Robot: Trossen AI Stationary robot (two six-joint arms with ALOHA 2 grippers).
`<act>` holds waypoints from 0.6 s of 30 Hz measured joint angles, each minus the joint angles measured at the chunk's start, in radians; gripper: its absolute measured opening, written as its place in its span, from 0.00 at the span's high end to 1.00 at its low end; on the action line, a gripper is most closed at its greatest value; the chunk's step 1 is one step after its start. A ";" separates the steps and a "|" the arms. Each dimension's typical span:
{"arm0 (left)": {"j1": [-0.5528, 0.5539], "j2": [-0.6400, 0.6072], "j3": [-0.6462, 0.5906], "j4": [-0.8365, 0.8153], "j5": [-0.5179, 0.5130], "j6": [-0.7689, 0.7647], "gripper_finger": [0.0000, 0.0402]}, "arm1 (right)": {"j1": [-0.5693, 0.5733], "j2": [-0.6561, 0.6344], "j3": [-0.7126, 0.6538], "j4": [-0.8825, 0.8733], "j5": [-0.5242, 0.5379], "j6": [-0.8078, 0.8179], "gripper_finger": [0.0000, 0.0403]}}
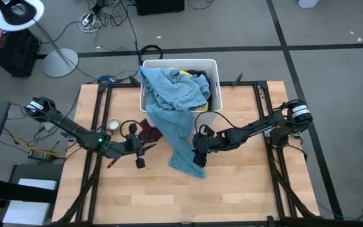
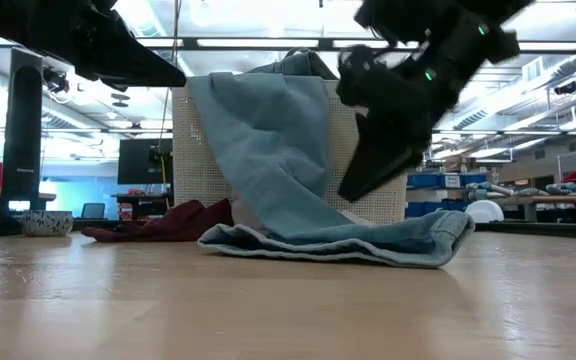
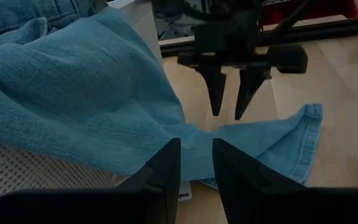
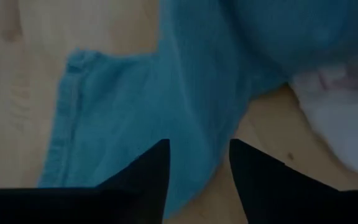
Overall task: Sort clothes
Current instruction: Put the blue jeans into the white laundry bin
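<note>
The light blue denim garment (image 1: 180, 126) drapes out of the white bin (image 1: 214, 68) and trails across the table (image 1: 244, 189) in front of it, probably half dragged out for sorting. The right tool (image 1: 199, 159) hangs above its hem, fingers apart and empty. The left tool (image 1: 145, 149) waits beside the bin, fingers slightly apart, gripping nothing. Denim hides most of the clothes in the bin; yellow and black clothes peek out.
</note>
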 joint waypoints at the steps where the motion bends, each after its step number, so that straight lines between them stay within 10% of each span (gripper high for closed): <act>1: 0.000 0.000 0.000 0.000 0.000 0.000 0.75 | 0.000 0.000 -0.023 0.030 0.000 0.000 0.57; 18: 0.000 0.000 0.000 0.001 -0.001 0.000 0.75 | -0.004 0.010 -0.140 0.250 0.003 -0.044 0.57</act>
